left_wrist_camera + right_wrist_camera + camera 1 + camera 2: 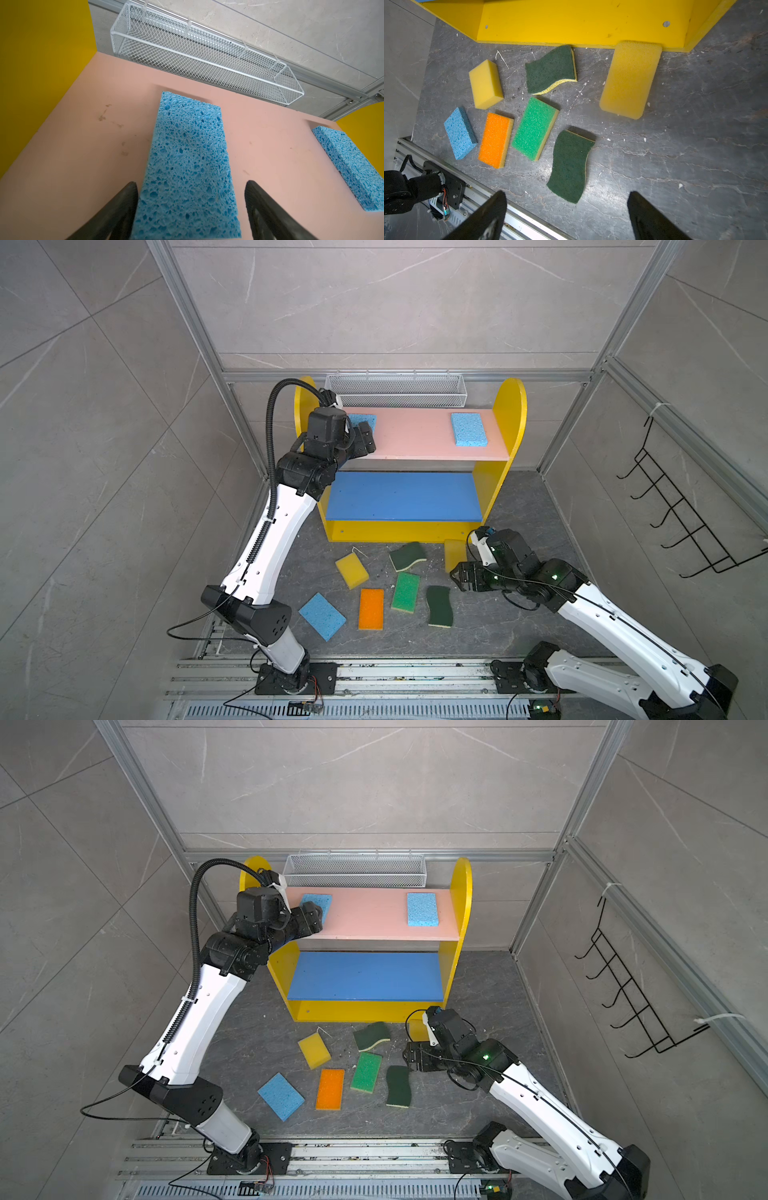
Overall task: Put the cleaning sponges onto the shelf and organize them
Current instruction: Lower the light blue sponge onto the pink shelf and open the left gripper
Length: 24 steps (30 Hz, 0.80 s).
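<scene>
Grey stone-look floor [498, 635], with the shelf [512, 418] at upper centre of both top views. On its pink board [415, 435], lying flat: right blue sponge [468, 429] near the right end, left blue sponge [187, 155] near the left end, between the fingers of the left gripper [365, 438]. Left jaws parted, straddling it without squeezing; pink showing beside one finger in the left wrist view. Judged: still adjusting the sponge's place.

Right gripper [456, 576] spread wide and empty, hovering at lower right beside the floor pile. Seven more not yet shelved at lower centre, among them orange sponge [371, 609], bright green sponge [406, 592], yellow sponge [454, 553] touching the shelf foot, and dark green sponge [439, 606] nearest the right gripper.

Next, probably: shift the left blue sponge a little to the right and close the left gripper on it briefly, then lower the right onto that dark green one, grouping like colours.
</scene>
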Motion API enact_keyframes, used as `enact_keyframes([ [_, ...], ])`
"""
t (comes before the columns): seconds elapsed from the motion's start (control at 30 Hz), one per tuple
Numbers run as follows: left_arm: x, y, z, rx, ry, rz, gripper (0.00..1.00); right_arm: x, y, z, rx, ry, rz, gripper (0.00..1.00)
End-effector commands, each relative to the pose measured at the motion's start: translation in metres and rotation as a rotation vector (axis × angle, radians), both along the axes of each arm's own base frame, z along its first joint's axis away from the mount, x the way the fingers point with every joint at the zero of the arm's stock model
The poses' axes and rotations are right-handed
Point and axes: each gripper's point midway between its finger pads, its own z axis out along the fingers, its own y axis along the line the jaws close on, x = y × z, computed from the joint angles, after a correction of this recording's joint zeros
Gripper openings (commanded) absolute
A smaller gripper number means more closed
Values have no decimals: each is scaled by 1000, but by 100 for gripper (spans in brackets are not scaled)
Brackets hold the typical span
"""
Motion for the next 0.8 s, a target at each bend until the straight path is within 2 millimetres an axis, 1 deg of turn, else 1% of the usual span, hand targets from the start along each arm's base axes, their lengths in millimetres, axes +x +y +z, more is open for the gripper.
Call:
enact_keyframes([
  [0.0, -3, -16, -22, -46, 73, -30, 83, -6, -5, -5, -14, 19, -16, 93],
  [0.23, -6, -24, -18, -51, 59, -30, 83, -8, -8, -5, -14, 16, -22, 93],
  [0.43, -13, -9, -16, -17, 54, 29, 84, -10, -9, -4, -13, 15, -24, 93],
  [0.6, -22, 5, -7, 17, 41, 65, 84, -9, -8, -4, -17, 17, -23, 93],
  [0.7, -27, 10, -4, 40, 45, 67, 85, -9, -7, -2, -15, 15, -22, 93],
  [0.77, -29, 10, -7, 70, 66, 61, 87, -8, -6, -1, -13, 13, -21, 93],
])
